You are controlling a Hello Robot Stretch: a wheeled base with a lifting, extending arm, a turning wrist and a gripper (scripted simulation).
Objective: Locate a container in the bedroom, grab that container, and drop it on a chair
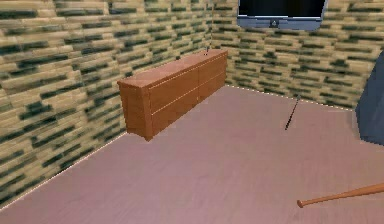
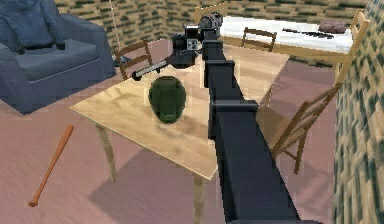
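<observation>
A dark green, rounded container (image 2: 167, 100) stands on a light wooden table (image 2: 130, 112) in the arm side view. The arm's dark bar rises over the table's right half. At its far end the gripper (image 2: 142, 72) points left, its thin fingers (image 2: 155, 68) above the table's far edge and up the picture from the container. Table and a chair lie behind the fingers, so I cannot tell whether it holds anything. A wooden chair (image 2: 132, 55) stands at the table's far side, another chair (image 2: 304, 122) at its right, and a third (image 2: 258, 38) farther back.
A blue armchair (image 2: 45, 50) fills the arm side view's upper left, and a bed (image 2: 290, 35) lies at the back right. A baseball bat (image 2: 50, 165) lies on the floor. Ahead stand a wooden dresser (image 1: 175, 88) along the brick wall, a wall television (image 1: 280, 12) and open pink floor.
</observation>
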